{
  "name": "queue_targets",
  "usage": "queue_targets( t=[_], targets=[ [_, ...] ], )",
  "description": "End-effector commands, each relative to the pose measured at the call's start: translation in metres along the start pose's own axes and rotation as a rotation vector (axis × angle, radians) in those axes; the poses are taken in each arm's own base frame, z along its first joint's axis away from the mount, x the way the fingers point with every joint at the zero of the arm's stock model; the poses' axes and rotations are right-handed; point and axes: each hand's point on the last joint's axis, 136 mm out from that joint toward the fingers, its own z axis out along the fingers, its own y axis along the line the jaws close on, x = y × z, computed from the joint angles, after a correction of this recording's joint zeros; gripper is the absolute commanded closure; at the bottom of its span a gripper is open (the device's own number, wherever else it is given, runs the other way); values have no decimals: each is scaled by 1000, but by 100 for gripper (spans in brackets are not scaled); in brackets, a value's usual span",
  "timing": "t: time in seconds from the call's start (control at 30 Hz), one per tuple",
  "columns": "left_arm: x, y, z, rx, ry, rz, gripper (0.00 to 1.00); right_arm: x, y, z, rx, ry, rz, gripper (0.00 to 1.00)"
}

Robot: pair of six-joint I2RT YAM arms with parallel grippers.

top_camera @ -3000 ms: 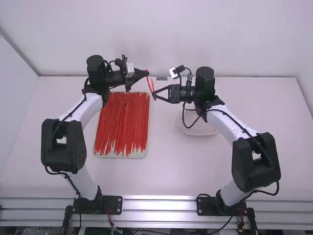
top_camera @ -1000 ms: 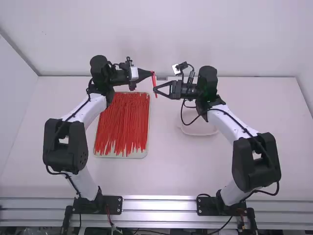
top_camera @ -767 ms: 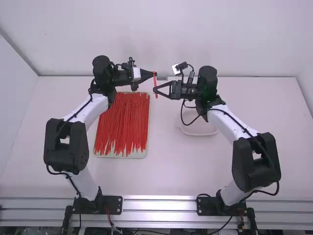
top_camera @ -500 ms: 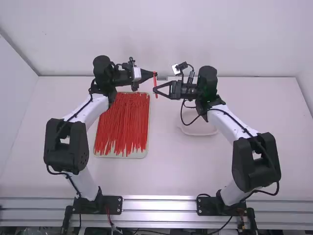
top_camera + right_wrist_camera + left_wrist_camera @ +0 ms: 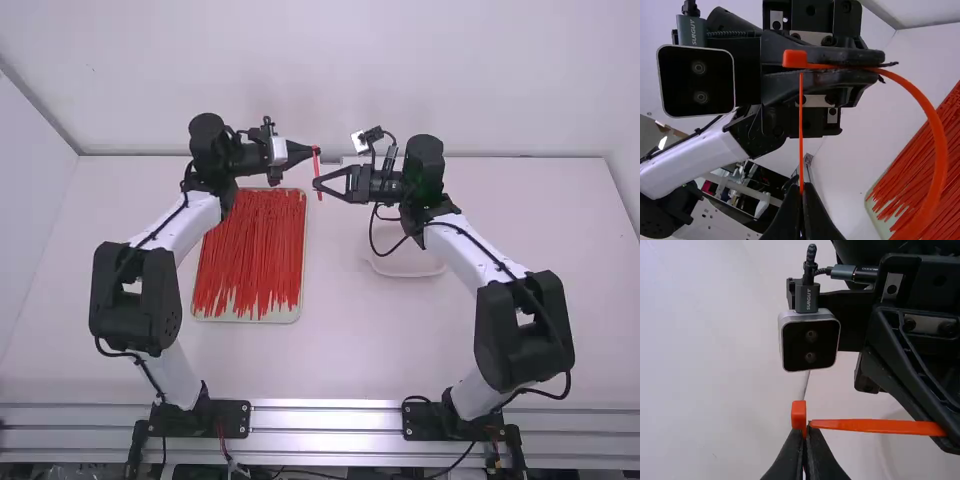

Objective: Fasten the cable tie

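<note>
Red cable tie (image 5: pixel 865 426): head in left claw (image 5: pixel 803 440), strap in right claw (image 5: pixel 801 192)

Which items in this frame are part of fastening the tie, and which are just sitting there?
In use:
- red cable tie, bent in a curve
- left gripper, shut on it by the head
- right gripper, shut on its tail

Lying about:
- tray
- spare red ties piled in it
- white dish
</note>
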Motion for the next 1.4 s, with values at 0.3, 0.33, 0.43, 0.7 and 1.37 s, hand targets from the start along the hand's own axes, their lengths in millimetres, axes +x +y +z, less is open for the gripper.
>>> queue_targets(
  t=[0.3,0.33,0.43,0.7,1.37],
  targets=[
    [0,1,-4,-2,1,-4,98,-7,7,0,-16,-2,-36,100],
    [0,1,-4,-2,2,-7,98,-7,8,0,-22,-1,-47,100],
    [0,1,-4,-2,2,-7,98,-8,9,0,-22,-4,-52,100],
    [-5,-1,-4,17,-16,-2,98,-6,6,0,-15,-1,-28,100],
    [-4,-1,-4,18,-15,-7,98,-6,6,0,-16,1,-36,100]
  ],
)
